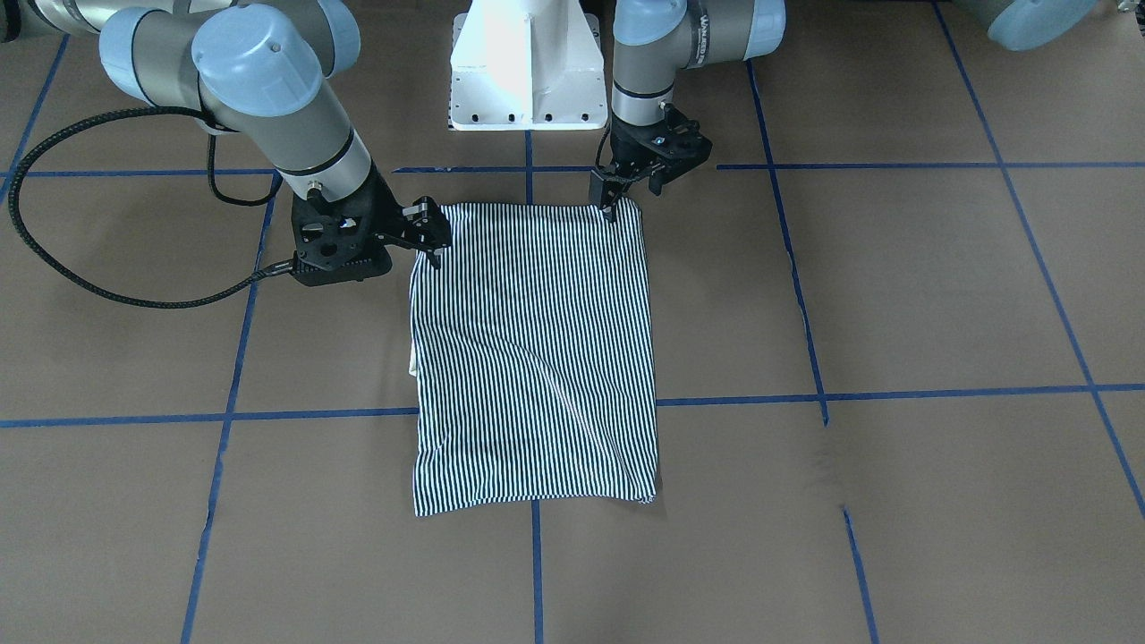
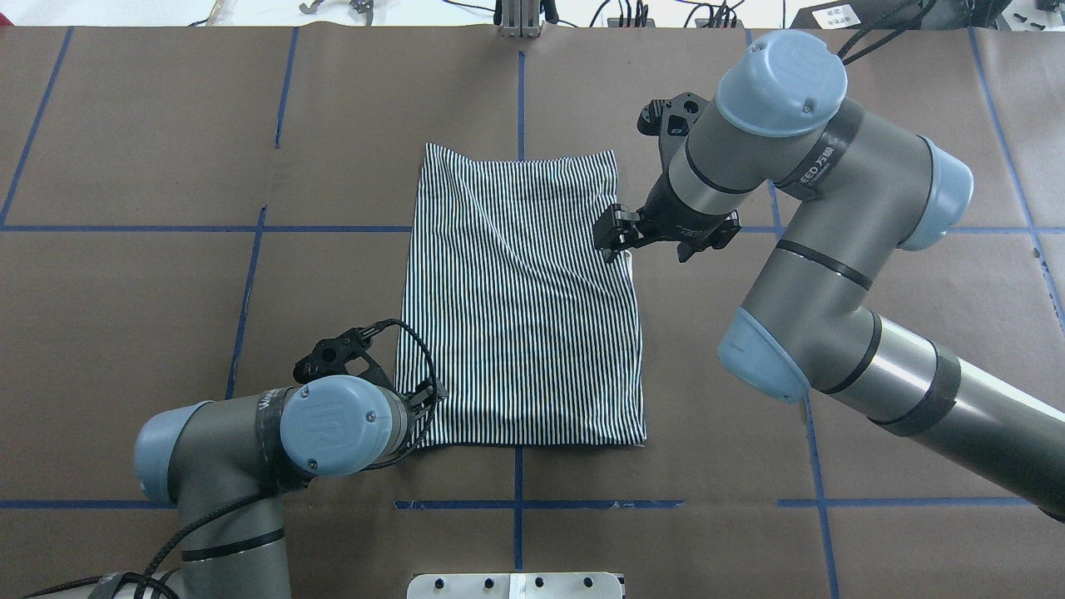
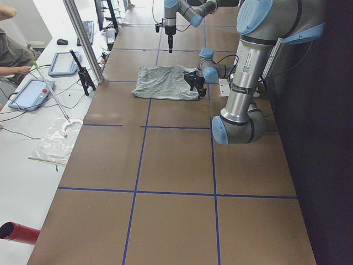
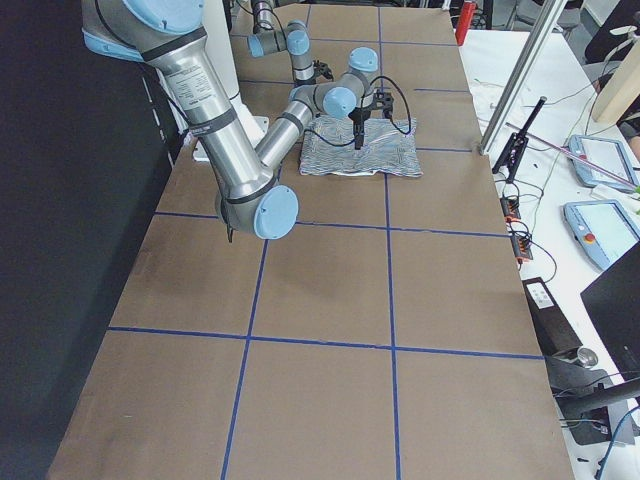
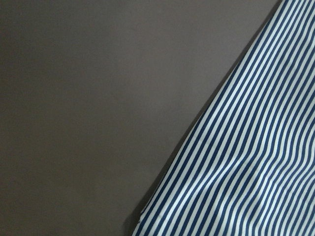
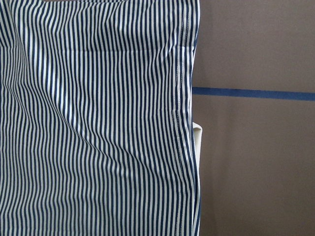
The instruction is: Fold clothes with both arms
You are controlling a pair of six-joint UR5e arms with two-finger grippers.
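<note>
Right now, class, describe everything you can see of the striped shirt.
The shirt is thin cloth with fine navy-and-white stripes, folded into a rectangle lying flat on the table, across a blue tape line. Soft diagonal creases cross its middle. A sliver of cream cloth peeks from one long edge; no sleeves, buttons or logo show. The left gripper is at a robot-side corner, the right gripper near the edge showing cream; both are open and neither grips it.

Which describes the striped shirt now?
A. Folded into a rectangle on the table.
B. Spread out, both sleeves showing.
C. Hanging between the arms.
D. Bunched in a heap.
A: the striped shirt lies as a rectangle on the table, no sleeves showing, only a cream bit poking past one edge.
</note>
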